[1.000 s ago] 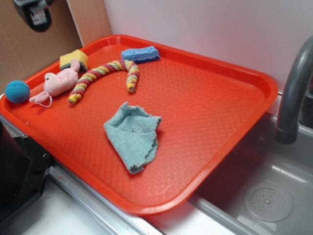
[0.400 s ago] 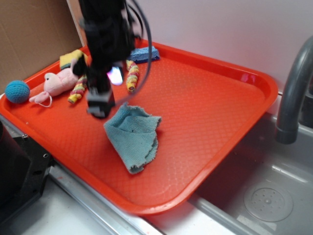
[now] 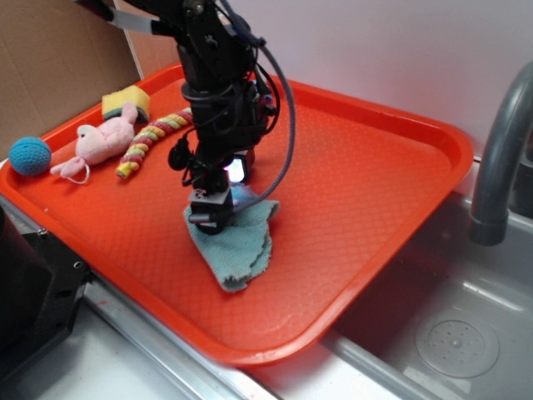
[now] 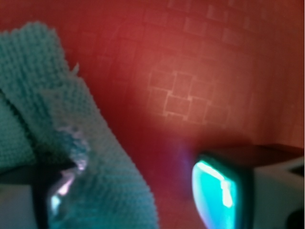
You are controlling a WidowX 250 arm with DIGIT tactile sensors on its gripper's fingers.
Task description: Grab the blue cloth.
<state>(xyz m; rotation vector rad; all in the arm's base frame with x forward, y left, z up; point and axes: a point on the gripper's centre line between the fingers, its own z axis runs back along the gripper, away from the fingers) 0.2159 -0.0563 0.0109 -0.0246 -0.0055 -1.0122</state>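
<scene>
Supporting blue cloth (image 3: 237, 250): textured orange tray (image 3: 375, 192).

This looks like a toy kitchen set up for robot trials: a grey curved faucet (image 3: 500, 158) stands over a grey moulded sink basin (image 3: 454, 337) with a round drain, a large orange plastic tray (image 3: 366, 175) lies beside it, and a brown cardboard sheet (image 3: 50, 67) leans against the white wall (image 3: 375, 50).
</scene>
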